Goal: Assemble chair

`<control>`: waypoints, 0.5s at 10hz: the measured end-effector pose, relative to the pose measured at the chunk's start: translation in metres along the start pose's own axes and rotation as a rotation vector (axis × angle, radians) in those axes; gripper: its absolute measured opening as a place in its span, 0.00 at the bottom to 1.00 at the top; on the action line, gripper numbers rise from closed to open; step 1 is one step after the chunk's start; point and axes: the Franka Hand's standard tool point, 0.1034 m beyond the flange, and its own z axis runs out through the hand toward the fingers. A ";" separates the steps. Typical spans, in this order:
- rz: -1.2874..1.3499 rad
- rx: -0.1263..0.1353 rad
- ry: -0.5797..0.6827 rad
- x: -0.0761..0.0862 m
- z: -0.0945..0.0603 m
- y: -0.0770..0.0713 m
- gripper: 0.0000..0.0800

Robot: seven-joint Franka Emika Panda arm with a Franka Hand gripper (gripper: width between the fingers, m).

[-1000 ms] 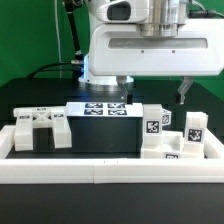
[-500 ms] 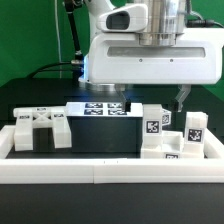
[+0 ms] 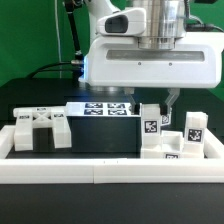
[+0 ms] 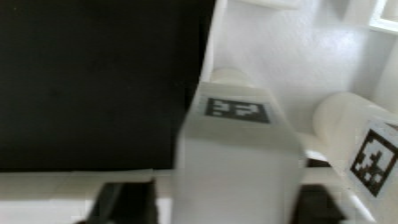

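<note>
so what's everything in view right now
seat block: 1, white, the exterior view's left, inside the rail
small parts: about four, white with black-and-white tags, clustered at the exterior view's right
marker board: 1, white with tags, middle, at the back
rail: 1, white, along the front and sides
table: 1, black, under everything
backdrop: 1, green, behind
arm: 1, white, above the middle
gripper: 1, dark fingers, open, astride one small part

The seat block (image 3: 40, 130) sits inside the rail on the exterior view's left. The legs (image 3: 152, 128) cluster opposite; the marker board (image 3: 105, 108) lies between.
</note>
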 end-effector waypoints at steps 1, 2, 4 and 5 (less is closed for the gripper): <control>0.020 0.001 0.000 0.000 0.000 0.000 0.36; 0.099 0.001 0.000 0.000 0.000 0.000 0.36; 0.238 0.000 -0.001 0.000 0.000 0.000 0.36; 0.289 0.001 -0.001 0.000 0.000 0.000 0.36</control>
